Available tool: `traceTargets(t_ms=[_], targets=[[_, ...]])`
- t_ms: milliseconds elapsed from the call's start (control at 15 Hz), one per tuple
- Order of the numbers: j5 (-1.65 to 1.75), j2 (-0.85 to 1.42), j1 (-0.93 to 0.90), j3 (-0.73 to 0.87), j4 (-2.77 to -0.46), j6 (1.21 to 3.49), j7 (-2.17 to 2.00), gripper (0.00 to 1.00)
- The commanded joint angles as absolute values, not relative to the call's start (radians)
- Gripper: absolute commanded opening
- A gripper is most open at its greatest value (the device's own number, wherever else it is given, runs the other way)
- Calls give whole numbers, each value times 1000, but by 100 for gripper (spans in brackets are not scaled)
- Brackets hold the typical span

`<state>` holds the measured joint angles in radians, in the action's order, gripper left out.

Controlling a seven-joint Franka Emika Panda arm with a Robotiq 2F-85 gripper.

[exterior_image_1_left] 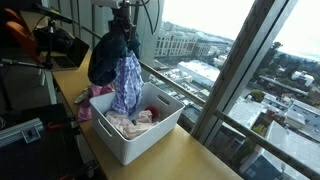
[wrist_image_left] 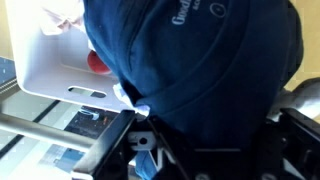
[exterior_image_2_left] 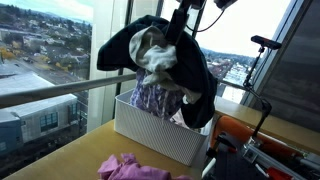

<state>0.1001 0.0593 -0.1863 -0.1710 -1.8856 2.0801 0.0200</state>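
The jaws are clenched on the navy garment, which dangles with a patterned cloth at eleven o'clock over the white laundry bin; that cloth, perhaps only snagged, could slip into the bin.

Blk fingers, blk wrist mount, dark cables

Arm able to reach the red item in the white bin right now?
Probably not: its jaws are shut on the navy garment, and that bundle with the patterned cloth hangs over the white bin, blocking the way down to the red item.
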Motion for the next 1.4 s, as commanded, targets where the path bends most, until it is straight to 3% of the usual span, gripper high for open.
traceTargets(t_ms=[0,1333], targets=[[125,67,-247,-227,-1872,2052,-50,8],[100,547,-302,-225,-1814,2305,-5,8]])
